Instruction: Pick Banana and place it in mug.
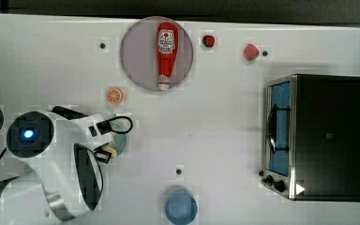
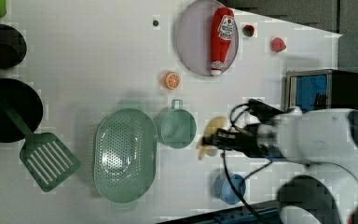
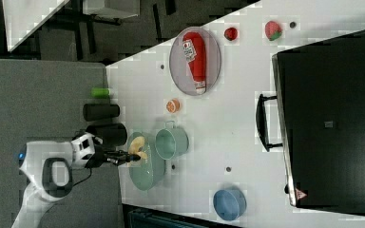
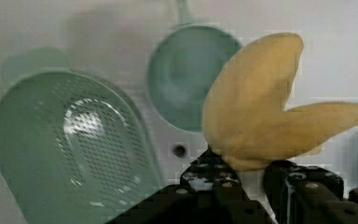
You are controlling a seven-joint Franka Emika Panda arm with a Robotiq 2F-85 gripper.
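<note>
The pale yellow banana [image 4: 256, 112] is lifted off the table, clamped at its base by my gripper [image 4: 254, 173], which is shut on it. In the left view the banana [image 2: 212, 137] hangs just to the right of the teal-green mug [image 2: 178, 128], with my gripper [image 2: 214, 141] behind it. The top view puts the banana [image 1: 110, 151] at the edge of the mug [image 1: 123, 139], which my arm partly covers. From the wrist, the mug [image 4: 186, 79] stands upright with nothing in it, below and beyond the banana.
A pale green perforated bowl [image 2: 126, 156] sits beside the mug. A blue cup [image 2: 230, 188], an orange slice [image 2: 171, 80], a plate [image 2: 191, 42] with a ketchup bottle [image 2: 222, 39], two strawberries [image 2: 278, 44], a toaster oven [image 2: 317, 88] and a green spatula [image 2: 46, 158] are around.
</note>
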